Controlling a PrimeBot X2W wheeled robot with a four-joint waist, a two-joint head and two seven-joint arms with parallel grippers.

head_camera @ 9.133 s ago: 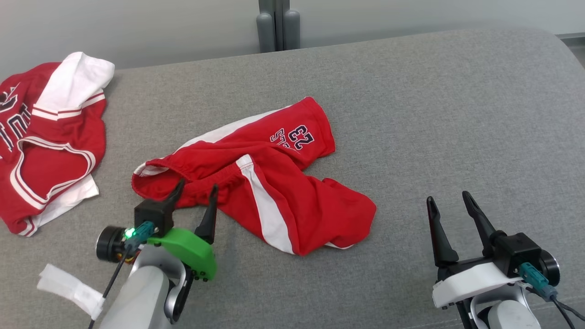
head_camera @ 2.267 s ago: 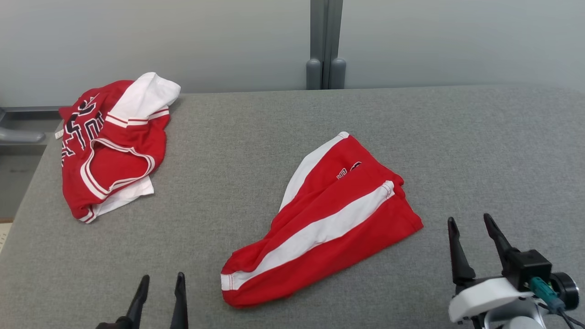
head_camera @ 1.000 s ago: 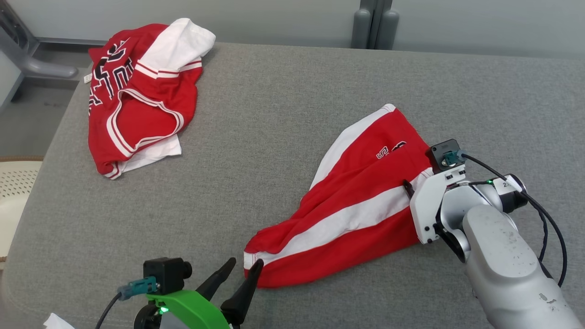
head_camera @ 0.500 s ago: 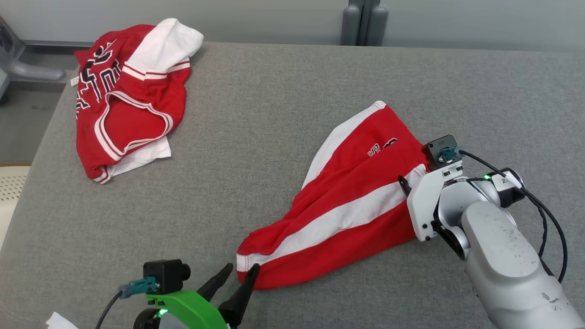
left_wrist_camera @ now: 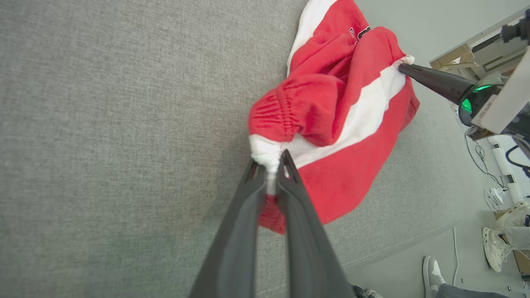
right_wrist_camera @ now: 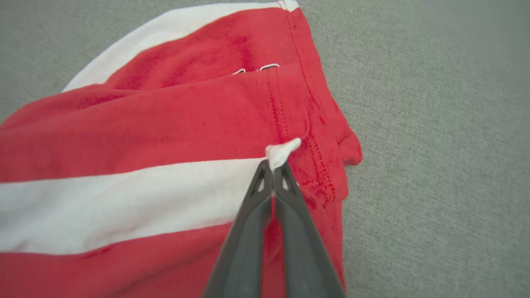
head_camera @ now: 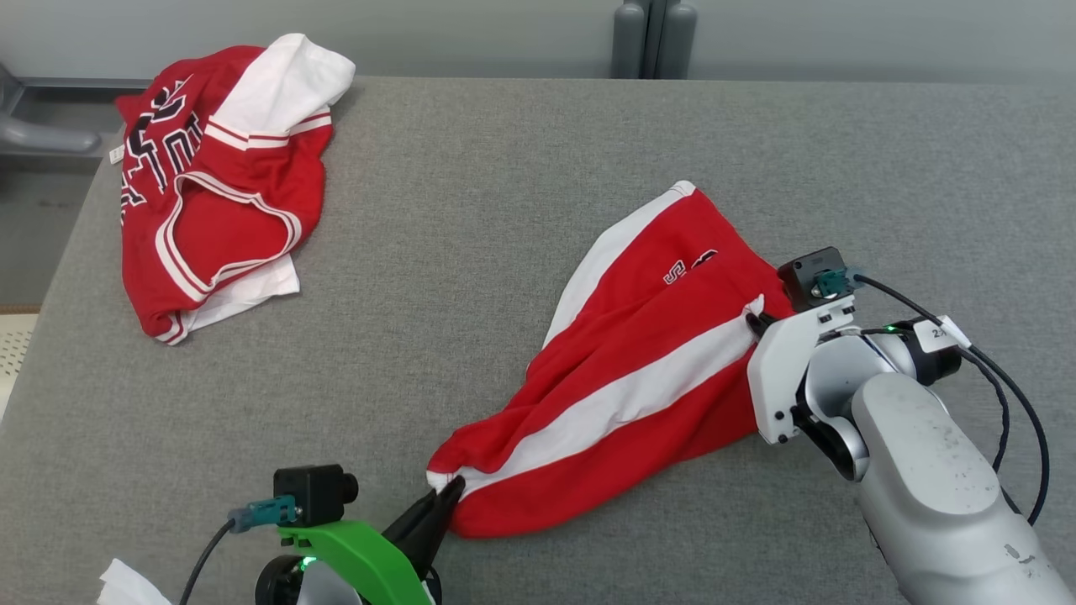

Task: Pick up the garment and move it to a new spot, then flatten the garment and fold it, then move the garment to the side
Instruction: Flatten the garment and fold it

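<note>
Left gripper (head_camera: pixel 445 496) (left_wrist_camera: pixel 271 163): fingers closed almost together, pinching the white corner at the gathered waist end of the red shorts (head_camera: pixel 639 370) (left_wrist_camera: pixel 331 124) (right_wrist_camera: pixel 165 132), close to the near edge of the table (head_camera: pixel 471 210). Right gripper (head_camera: pixel 754 319) (right_wrist_camera: pixel 273 167): fingers fully together, nipping the end of the white stripe at the leg hem; a small white tuft pokes up past the tips. The shorts lie on a slant across the right half of the table, from near edge toward the middle, bunched at the waist. A red and white jersey (head_camera: pixel 210 193) sits crumpled at the far left corner, well apart. Versus half a second ago: both pairs of fingers then stood apart at these same corners; now both grip. Slight leftward shift of the whole scene is the camera.
</note>
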